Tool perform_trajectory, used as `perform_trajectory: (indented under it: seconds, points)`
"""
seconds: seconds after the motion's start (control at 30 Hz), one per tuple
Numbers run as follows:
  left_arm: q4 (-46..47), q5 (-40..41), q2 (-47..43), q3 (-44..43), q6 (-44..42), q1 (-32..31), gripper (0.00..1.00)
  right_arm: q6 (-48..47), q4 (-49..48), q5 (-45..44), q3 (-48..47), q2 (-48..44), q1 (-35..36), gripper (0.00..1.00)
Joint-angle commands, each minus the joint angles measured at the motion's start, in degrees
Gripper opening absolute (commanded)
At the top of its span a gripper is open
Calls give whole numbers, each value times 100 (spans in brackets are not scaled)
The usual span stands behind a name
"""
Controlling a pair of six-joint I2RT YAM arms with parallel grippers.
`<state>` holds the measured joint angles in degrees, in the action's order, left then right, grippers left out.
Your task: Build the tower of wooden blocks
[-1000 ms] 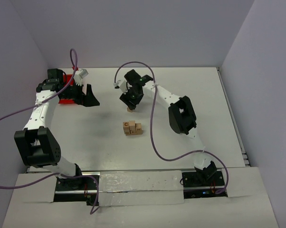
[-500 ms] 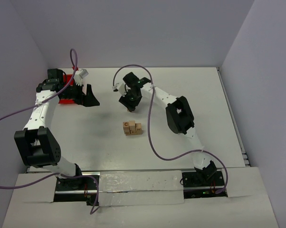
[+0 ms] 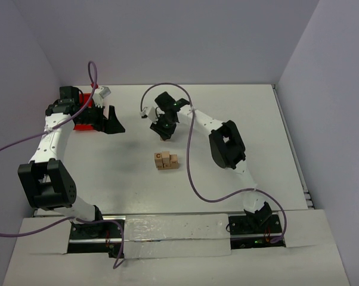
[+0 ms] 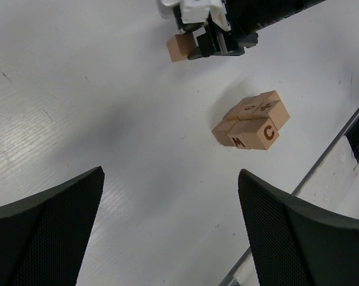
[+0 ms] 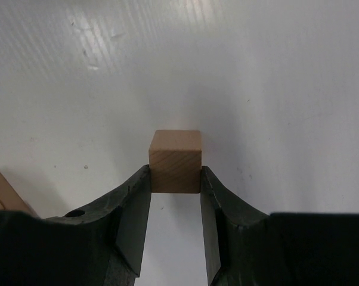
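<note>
On the white table (image 3: 275, 131), the left gripper (image 3: 106, 117) hangs just beside the red bin (image 3: 80, 125), its jaws spread wide with nothing between them. The right gripper (image 5: 175, 176) pinches one plain wooden cube (image 5: 175, 156) from both sides. This cube is near the group of lettered cubes (image 3: 166, 161) in the table's middle, but apart from it.

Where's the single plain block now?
The block sits clamped in the right gripper, mid-frame in its wrist view; top view, just beyond the lettered cluster mid-table.
</note>
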<state>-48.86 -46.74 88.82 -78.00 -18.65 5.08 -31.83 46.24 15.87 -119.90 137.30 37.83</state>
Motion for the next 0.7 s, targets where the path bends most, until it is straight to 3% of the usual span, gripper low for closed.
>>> perform_trajectory:
  seconds: [0.0, 0.23, 0.67]
  points:
    - [72, -182, -124, -71, -103, 18, 99, -535, 495, 427, 401, -860, -401, 11]
    - [297, -310, -58, 12, 63, -102, 99, -1621, 1305, 987, 773, -1774, -1004, 8]
    - [548, -129, -115, 96, 283, -452, 99, -2254, 1523, 1054, 2060, -3448, -929, 3]
